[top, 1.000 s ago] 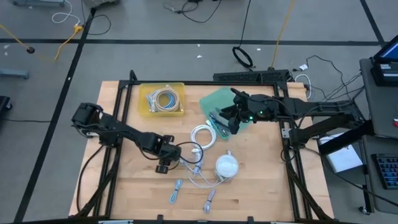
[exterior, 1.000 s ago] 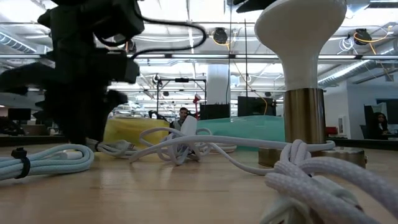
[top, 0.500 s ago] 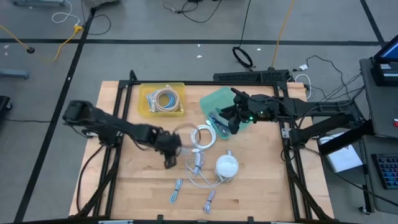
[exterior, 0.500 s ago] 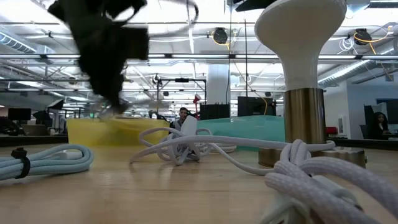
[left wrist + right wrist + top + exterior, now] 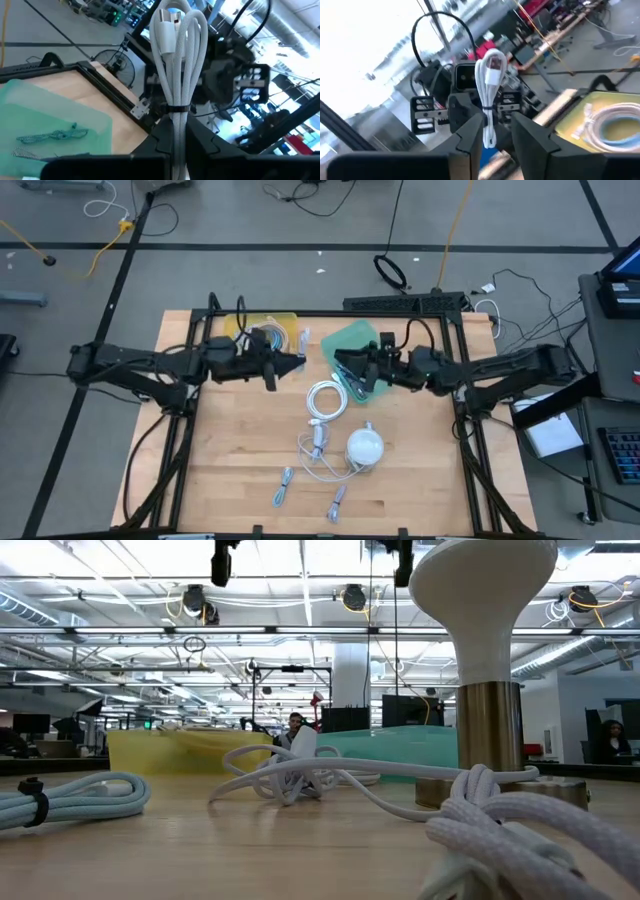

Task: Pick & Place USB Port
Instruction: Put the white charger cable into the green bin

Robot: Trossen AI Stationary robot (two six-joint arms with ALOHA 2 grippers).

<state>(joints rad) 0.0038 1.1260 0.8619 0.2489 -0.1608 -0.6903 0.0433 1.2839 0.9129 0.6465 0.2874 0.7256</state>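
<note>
A white USB cable bundle point(image 5: 175, 60), bound by a dark tie, with its plug point(image 5: 167, 17) uppermost, is held high over the table by my left gripper point(image 5: 297, 363), which is shut on it and points level toward the table's right. My right gripper point(image 5: 340, 365) faces it from the right, a short way off, open with nothing between its fingers. The right wrist view shows the bundle point(image 5: 489, 85) standing up in front of the left hand. My left gripper pinches the bundle's several strands just below the tie point(image 5: 176, 117) between its two fingers. The fingers come level from the table's left. The bundle stands up from the fingers, plug end on top, clear of the table.
A yellow bin point(image 5: 240, 352) with a coiled cable and a green bin point(image 5: 352, 338) with cables stand at the far side. On the wood lie a white coil point(image 5: 327, 398), a white-domed lamp point(image 5: 365, 447) amid loose cable, and two small tied cable bundles.
My left gripper has risen from the table's middle toward the far edge, carrying a cable bundle clear of the table, and has turned from pointing down to level. My right gripper has tipped up from the green bin and now faces the left gripper.
</note>
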